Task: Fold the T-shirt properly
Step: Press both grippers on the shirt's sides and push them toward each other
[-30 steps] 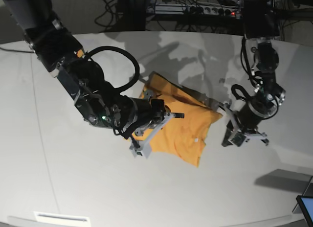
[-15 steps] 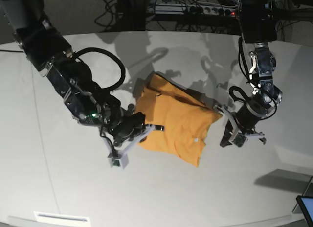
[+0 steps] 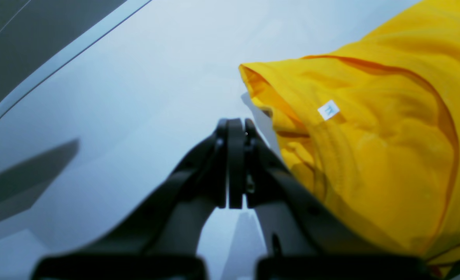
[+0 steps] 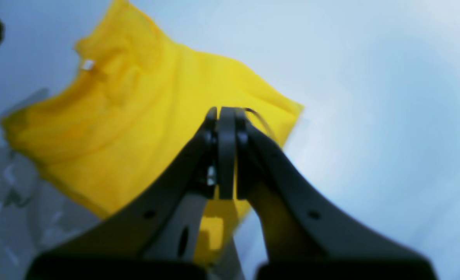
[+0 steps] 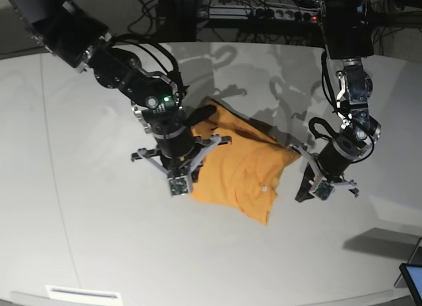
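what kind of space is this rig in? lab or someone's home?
Most likely a robotics lab. Two black arms work a T-shirt on a large bare white table, with a power strip and loose cables behind it. Nothing domestic is in view.

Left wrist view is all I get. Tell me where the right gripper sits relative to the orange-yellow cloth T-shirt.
Observer: In the base view, the right gripper hangs at the edge of the orange-yellow cloth T-shirt, on the side opposite your left gripper.
Operator: Report its jaws.
Observer: Shut, with no cloth between them in the right wrist view.
Operator: Describe the whole shirt.
Observer: It lies on the light grey table as a compact four-sided bundle. No sleeve sticks out, and a crease runs across its far part.
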Available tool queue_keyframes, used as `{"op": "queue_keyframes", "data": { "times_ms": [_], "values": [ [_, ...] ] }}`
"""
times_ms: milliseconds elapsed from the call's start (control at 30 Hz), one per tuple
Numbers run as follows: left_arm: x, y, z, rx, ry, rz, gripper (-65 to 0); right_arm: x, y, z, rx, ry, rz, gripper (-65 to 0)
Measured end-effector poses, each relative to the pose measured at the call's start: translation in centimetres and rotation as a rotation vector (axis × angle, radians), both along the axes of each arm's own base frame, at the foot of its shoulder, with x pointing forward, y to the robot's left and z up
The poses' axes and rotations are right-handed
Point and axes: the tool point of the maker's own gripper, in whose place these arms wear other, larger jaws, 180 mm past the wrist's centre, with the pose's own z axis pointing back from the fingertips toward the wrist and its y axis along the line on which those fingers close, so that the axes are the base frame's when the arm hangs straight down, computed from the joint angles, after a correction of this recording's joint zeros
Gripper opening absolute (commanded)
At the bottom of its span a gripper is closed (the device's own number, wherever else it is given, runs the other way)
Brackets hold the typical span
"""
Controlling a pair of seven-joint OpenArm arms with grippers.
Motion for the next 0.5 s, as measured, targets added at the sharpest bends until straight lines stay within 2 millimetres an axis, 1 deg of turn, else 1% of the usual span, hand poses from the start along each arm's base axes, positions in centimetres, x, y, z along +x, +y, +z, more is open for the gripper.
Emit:
{"op": "queue_keyframes", "data": {
  "times_ms": [67,133,200,300,333,367,433,500],
  "values": [
    [0.0,-0.2,-0.1,-0.006,0.001,0.003,-65.0,-0.4,0.5,-1.2,-0.009,0.057,0.003,-65.0],
    [0.3,-0.6,0.0,-0.022,-0.003,0.003,-65.0,-0.8,1.1,-1.8,-0.009,0.092,0.007,-65.0],
    [0.6,-1.0,-0.1,-0.038,-0.003,0.000,-65.0,-0.9,1.8,-1.5,0.008,0.095,0.012,-65.0],
    [0.3,-0.6,-1.2,-0.037,0.028,0.012,-65.0,-0.8,3.1,-0.7,0.025,0.080,0.031,-65.0],
    [0.2,-0.5,-1.6,-0.034,0.040,0.014,-65.0,-0.9,3.3,-0.8,0.012,0.079,0.045,-65.0],
    [0.0,-0.3,-2.0,-0.032,0.052,0.016,-65.0,-0.9,3.7,-1.2,-0.004,0.090,0.059,-65.0],
    [0.0,-0.2,-2.2,-0.031,0.057,0.019,-65.0,-1.2,4.4,-2.2,-0.035,0.116,0.079,-65.0],
    [0.2,-0.4,-1.9,-0.043,0.047,0.017,-65.0,-1.5,4.9,-3.0,-0.050,0.134,0.090,-65.0]
  ]
}}
